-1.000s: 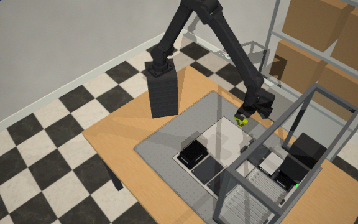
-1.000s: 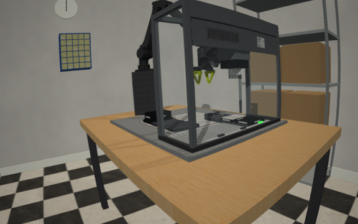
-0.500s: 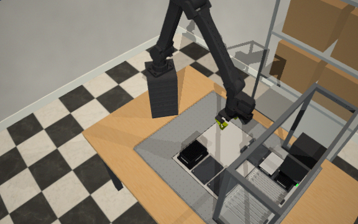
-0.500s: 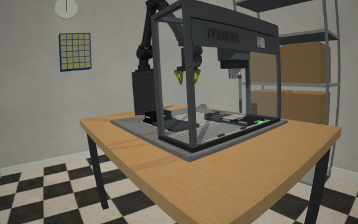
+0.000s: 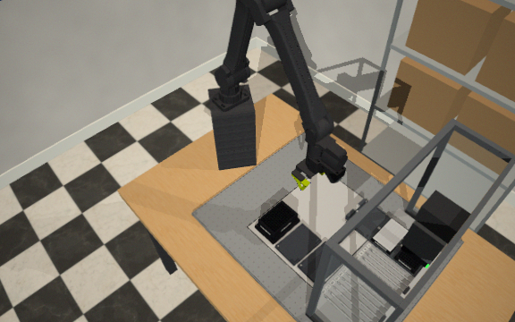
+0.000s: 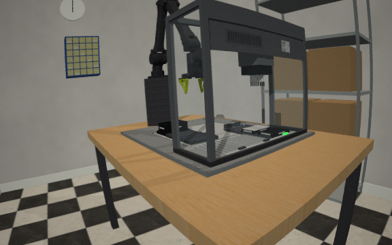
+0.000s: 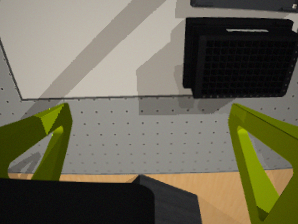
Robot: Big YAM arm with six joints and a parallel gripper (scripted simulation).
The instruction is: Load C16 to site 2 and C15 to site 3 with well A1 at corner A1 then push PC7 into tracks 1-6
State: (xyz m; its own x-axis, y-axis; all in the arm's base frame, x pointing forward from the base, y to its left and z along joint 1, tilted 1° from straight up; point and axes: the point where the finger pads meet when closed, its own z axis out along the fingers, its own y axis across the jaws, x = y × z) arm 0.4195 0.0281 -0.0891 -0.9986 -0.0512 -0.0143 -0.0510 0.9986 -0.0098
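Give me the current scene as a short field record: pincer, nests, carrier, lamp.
pincer: yellow-green fingered pincer open, holding nothing, raised above the near edge of the pale apron
nest row: black deep-well block on the nest nearest the arm; the two dark flat nests beside it carry no plates
carrier: dark plate carrier inside the grey instrument frame, with a white plate and a black plate on it
lamp: green light lit at the back bar

1. A wooden table point(image 6: 250, 190) with dark legs stands on a black-and-white checkered floor point(image 5: 61, 250).
2. A metal shelf rack point(image 6: 369, 85) with cardboard boxes point(image 6: 332, 68) stands beyond the tabletop's far right corner.
3. A round wall clock point(image 6: 72, 9) hangs above a blue-framed grid chart point(image 6: 82, 56).
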